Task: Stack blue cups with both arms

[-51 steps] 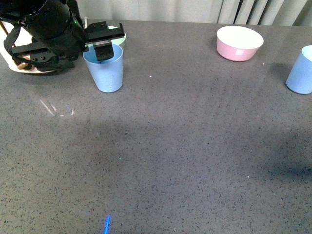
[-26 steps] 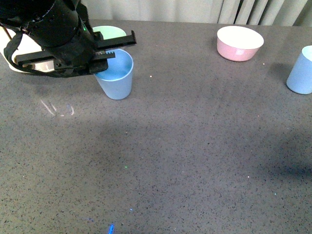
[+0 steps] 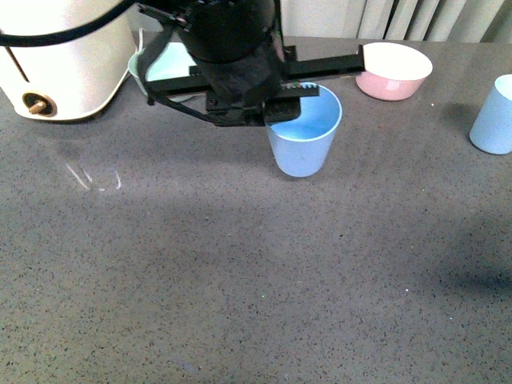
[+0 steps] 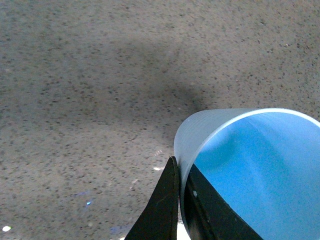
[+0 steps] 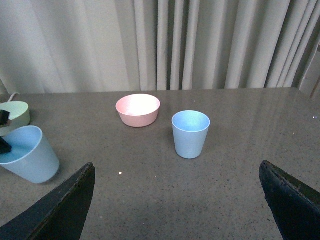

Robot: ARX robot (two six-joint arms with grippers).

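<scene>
Nothing here can be read. No writing, label, brand or number shows on the middle blue cup (image 3: 302, 156), the blue cup at the right edge (image 3: 492, 120), the pink bowl (image 3: 392, 74), the green bowl (image 3: 162, 62), the white appliance (image 3: 64, 56) or the speckled grey worktop (image 3: 240, 280).
</scene>
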